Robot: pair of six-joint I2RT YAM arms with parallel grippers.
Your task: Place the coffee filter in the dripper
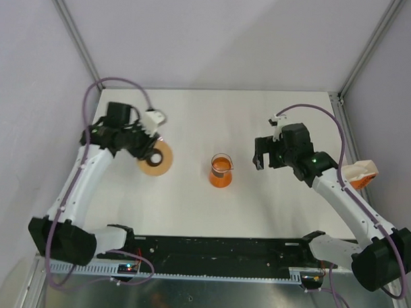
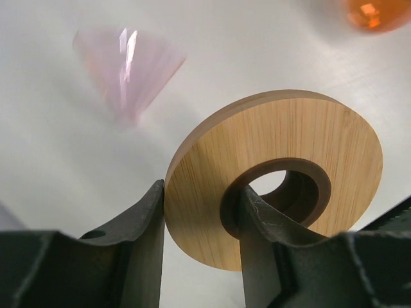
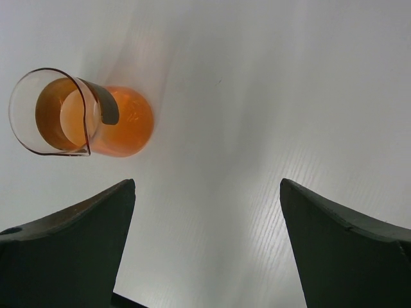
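Dripper (image 1: 221, 171): stood upright at the middle of the bench (image 1: 193, 120), rim up
Filter (image 2: 128, 70): lay flat on the bench, just beyond the wooden ring (image 2: 302, 135) and apart from it
Left gripper (image 2: 203, 190): clamped on the wooden ring near the left edge, one finger through its hole, the other against its outer rim
Right gripper (image 3: 207, 186): jaws wide, holding nothing, above bare bench to the right of the dripper
Packet (image 1: 360, 174): sat at the right edge
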